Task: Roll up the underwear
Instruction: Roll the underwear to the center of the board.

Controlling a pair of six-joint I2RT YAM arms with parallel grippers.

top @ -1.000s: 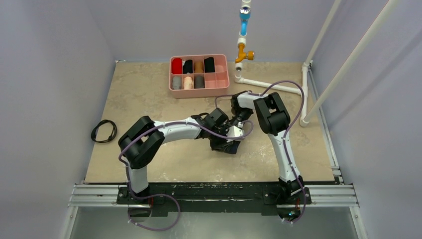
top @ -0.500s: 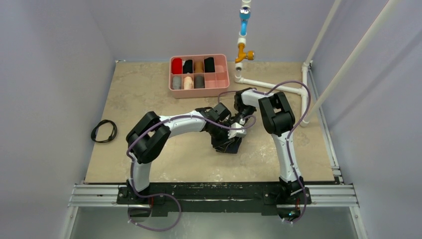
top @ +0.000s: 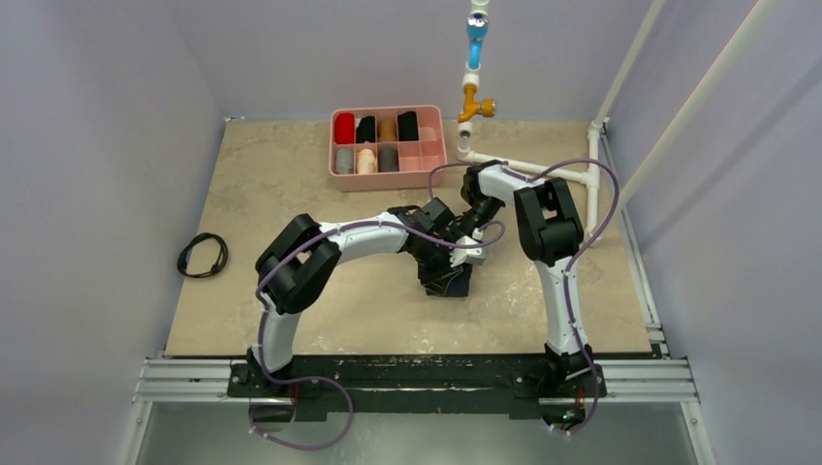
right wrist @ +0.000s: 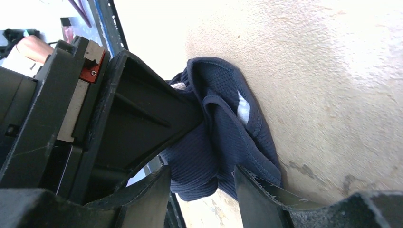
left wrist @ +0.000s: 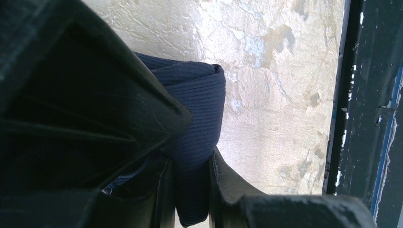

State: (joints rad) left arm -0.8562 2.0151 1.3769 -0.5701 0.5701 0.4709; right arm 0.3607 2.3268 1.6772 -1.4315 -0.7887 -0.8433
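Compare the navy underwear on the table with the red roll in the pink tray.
Colour: the underwear is navy, the red roll red.
Shape: the underwear is loosely bunched, the red roll a tidy bundle.
Place: the underwear lies on the table; the red roll sits in the tray's back-left compartment.
Both look like soft fabric.

Pink tray [top: 388,180] (7 fabric rolls [top: 365,161]: red, black, tan, black, grey, peach, dark grey). Black cable loop [top: 181,260]: well left, nearer. White pipe [top: 523,167], orange fitting [top: 475,105]: just right. Beige table [top: 291,184]: beneath.
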